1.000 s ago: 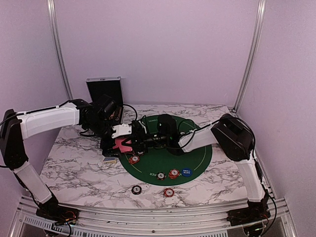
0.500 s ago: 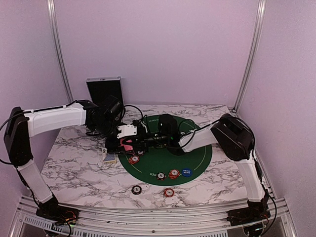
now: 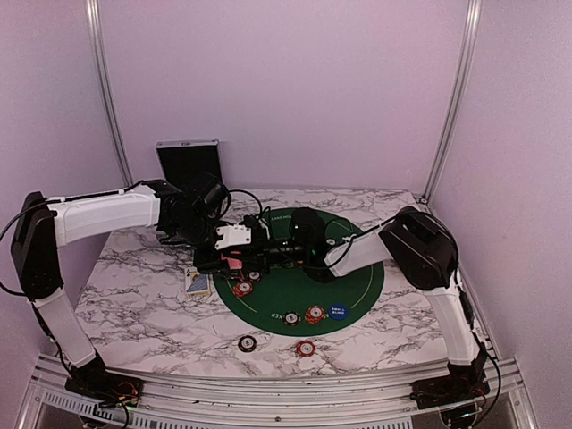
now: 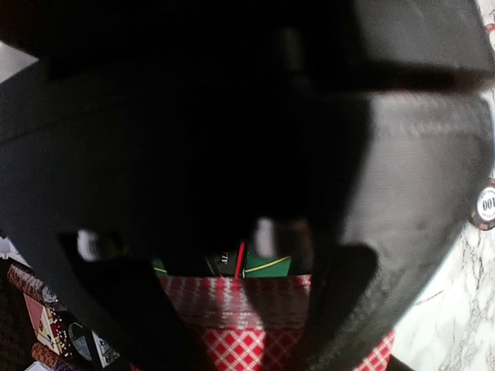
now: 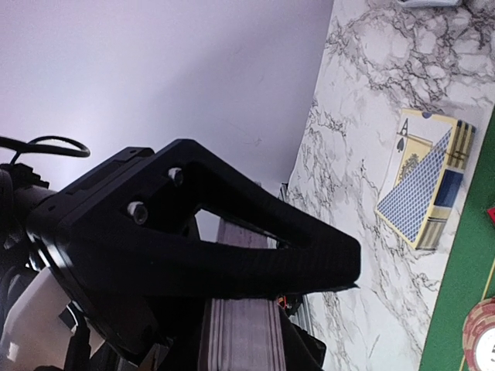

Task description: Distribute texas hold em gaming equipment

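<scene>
- Deck of playing cards [image 3: 230, 263] sat between the two grippers at the left rim of the green mat [image 3: 362, 284], lifted off the table [image 3: 134, 308] as far as I could judge.
- Left gripper [image 3: 232, 258] was clenched on the cards; in its wrist view the red-checked backs filled the gap between the dark fingers.
- Right gripper [image 3: 257, 257] came in level from the right. One finger lay across the deck's stacked edge in the right wrist view, but the other finger was hidden, so I can't tell whether it gripped or had let go.
- Key relation: the left gripper reached down from above and the right one came in level from the right, with the deck as the only thing between them (the deck's long axis was not readable from above).
- Judgement: any pull-apart should run along a left-right line.
- Room: a card box [image 3: 198, 282] lay just left of the mat and a red-orange chip [image 3: 242, 289] sat just in front, both beneath the meeting point.
- Black case [image 3: 188, 163] stood behind, well apart.
- Open marble lay to the front left; more chips and a blue disc [image 3: 337, 312] lay nearer the front.
</scene>
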`<state>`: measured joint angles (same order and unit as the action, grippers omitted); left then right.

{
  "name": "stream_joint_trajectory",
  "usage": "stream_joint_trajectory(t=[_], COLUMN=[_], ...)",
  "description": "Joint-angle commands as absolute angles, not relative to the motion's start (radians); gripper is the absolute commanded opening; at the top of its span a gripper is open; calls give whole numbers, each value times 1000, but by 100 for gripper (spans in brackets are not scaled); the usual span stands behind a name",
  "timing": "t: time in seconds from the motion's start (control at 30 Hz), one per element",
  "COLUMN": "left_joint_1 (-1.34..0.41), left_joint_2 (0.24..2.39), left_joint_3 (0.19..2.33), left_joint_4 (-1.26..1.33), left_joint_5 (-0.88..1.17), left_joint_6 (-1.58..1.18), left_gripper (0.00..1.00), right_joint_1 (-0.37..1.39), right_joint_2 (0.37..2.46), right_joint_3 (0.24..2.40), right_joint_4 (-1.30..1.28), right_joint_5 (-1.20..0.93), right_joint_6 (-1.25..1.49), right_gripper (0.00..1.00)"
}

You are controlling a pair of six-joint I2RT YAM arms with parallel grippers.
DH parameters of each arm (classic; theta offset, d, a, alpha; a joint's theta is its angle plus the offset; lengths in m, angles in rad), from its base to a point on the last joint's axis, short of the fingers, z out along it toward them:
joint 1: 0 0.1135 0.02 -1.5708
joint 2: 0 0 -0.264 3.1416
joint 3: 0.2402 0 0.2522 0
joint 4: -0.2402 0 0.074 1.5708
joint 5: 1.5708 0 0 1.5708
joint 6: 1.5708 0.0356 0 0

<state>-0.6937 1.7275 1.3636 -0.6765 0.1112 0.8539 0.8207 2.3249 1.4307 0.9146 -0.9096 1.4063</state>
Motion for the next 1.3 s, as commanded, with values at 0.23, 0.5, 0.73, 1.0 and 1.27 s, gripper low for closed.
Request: stream_joint_trajectory(t=[0.23, 0.5, 0.73, 1.0, 1.27], left_joint_1=[-720, -721, -714, -703, -702], left_joint_2=[1761, 1759, 1720, 1746, 1752], left_joint_3=[1422, 1417, 1368, 1395, 1429], left_joint_4=[-701, -725, -734, -733, -726], left_joint_5=[82, 62, 54, 94, 100], left_joint_6=[878, 878, 919, 923, 919], left_gripper=[32, 72, 95, 88, 67], right_joint_1=[828, 825, 821, 822, 821], right_joint_2=[2349, 2339, 2329, 2327, 2297], right_joint_3=[1452, 1426, 1399, 1401, 1401], right_joint_4=[1002, 1013, 1034, 1037, 821], right_joint_5=[-928, -920, -918, -922, -893], right_joint_6=[1431, 1437, 1445, 1450, 1308], right_gripper=[36, 0, 0, 0, 1])
